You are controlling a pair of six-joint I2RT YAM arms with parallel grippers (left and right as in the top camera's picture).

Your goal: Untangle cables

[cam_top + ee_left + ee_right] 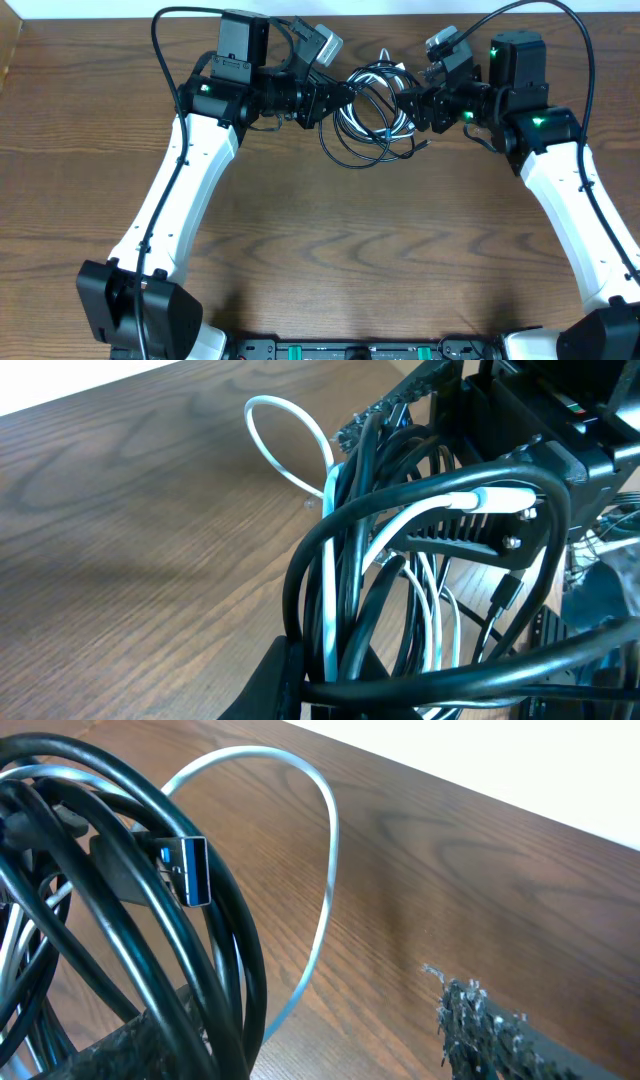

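Clamping the left claw shut on the left edge of the cables, at the far middle of the desk, between the two arms. Holds the right claw at the right edge of the same bundle, jaws standing well apart, closed on nothing. Shows, from the right wrist, one textured pad low on the right, clear of any cord, with bare wood in the gap; cannot tell whether the other finger, dark and low on the left, touches the black loops crossing it. Bunches several black cables with a white cable into overlapping loops, seen close from the left wrist, all running down together toward the near edge of that view. Throws one white loop out sideways over the wood in both wrist views. Carries a flat metal plug, blue inside, among the black loops in the right wrist view. Trails one black strand out of the coil toward the near side, hanging above the desk. Looks tangled throughout, black and white cords crossing one another
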